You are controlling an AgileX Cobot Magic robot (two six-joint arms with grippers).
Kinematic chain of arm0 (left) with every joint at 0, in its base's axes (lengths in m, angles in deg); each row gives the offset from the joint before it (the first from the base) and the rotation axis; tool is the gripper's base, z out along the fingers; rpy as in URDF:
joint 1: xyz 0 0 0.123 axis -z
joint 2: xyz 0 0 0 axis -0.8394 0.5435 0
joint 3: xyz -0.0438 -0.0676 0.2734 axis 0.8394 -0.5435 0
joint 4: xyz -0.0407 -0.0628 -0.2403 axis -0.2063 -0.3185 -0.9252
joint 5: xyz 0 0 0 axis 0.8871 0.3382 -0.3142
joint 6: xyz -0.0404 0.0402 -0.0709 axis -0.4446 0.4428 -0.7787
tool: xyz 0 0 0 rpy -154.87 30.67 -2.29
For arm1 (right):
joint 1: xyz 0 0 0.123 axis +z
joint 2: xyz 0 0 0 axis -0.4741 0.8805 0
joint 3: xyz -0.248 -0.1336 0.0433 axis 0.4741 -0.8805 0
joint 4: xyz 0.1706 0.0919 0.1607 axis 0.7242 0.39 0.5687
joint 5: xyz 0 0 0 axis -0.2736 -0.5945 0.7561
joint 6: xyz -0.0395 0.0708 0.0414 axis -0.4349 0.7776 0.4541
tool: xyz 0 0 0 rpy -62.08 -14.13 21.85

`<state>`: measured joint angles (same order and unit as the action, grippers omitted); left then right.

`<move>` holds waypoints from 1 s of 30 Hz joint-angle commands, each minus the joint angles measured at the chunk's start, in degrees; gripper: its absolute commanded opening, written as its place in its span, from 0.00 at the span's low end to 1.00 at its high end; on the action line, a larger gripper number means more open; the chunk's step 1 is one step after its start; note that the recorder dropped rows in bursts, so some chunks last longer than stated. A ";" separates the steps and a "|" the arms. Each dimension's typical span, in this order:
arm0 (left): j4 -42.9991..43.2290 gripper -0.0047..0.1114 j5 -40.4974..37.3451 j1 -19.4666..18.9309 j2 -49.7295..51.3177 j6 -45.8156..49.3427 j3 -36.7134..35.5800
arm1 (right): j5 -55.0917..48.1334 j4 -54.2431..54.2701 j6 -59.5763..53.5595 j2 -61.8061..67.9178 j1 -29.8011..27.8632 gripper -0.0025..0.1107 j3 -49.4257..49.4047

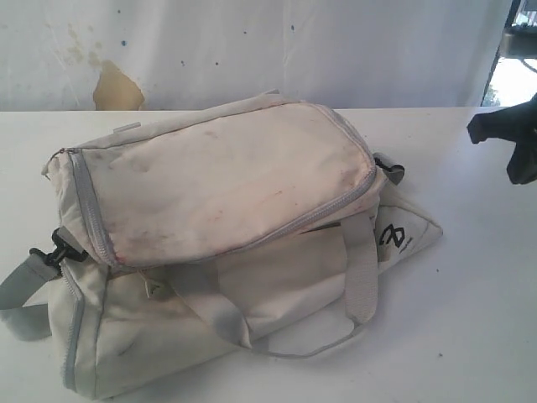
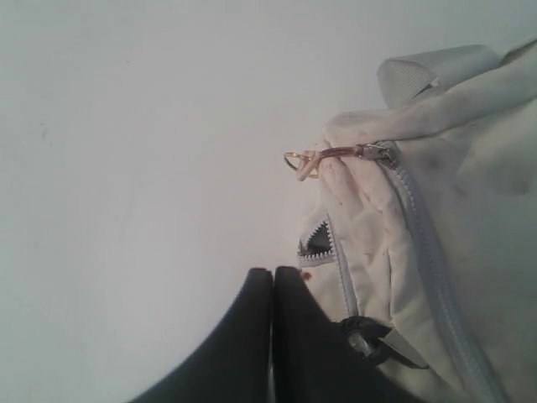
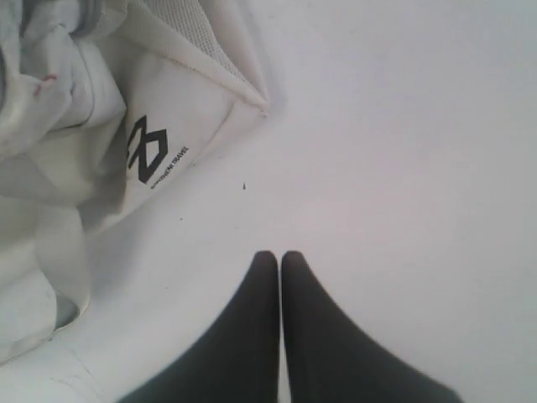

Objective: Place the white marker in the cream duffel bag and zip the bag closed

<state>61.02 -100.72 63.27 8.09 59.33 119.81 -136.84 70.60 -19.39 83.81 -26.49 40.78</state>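
The cream duffel bag [image 1: 226, 193] lies on the white table, stained, its grey top zipper [image 1: 340, 208] looking mostly closed. The white marker is out of view. In the left wrist view my left gripper [image 2: 273, 273] is shut and empty, right beside the bag's end [image 2: 377, 227]. There a zipper pull [image 2: 306, 159] sticks out and a small gap [image 2: 317, 243] shows dark lining. My right gripper [image 3: 279, 256] is shut with nothing in it, over bare table beside the black logo [image 3: 147, 151]. It hangs dark at the right edge [image 1: 487, 128] of the exterior view.
A black clip [image 1: 54, 252] joins a grey shoulder strap [image 1: 21, 290] at the bag's left end. Grey carry handles [image 1: 361, 269] droop over the front side. The white table [image 1: 470, 294] ends at a stained wall [image 1: 117, 84] behind.
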 commanded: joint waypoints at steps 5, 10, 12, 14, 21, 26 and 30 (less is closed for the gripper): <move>0.01 0.04 -2.09 0.21 -10.10 -0.13 0.34 | -1.34 -0.39 -0.73 -10.01 -0.22 0.02 -0.19; -0.14 0.04 -4.13 0.21 -17.20 0.01 0.34 | -2.09 -0.39 -0.73 -17.03 -0.22 0.02 -0.19; -0.14 0.04 -4.36 0.21 -20.53 0.01 0.22 | -2.09 -0.39 -0.73 -20.02 -0.22 0.02 -0.32; 0.00 0.04 -4.15 0.21 -24.58 0.27 -0.55 | -1.59 -0.39 -0.73 -22.85 -0.22 0.02 -1.15; 2.47 0.04 -3.47 0.21 -39.75 0.42 -8.95 | -1.09 -0.87 -1.74 -34.98 -0.22 0.02 -8.11; 7.72 0.04 -2.70 0.21 -53.03 0.82 -14.72 | -0.86 -2.43 -2.41 -46.44 -0.22 0.02 -12.31; 8.22 0.04 -1.94 0.21 -62.68 0.82 -17.84 | -0.74 -3.78 -2.03 -56.06 -0.22 0.02 -15.06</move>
<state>68.18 -103.80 63.27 -49.04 59.98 103.80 -138.14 68.06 -21.19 34.11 -26.49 27.54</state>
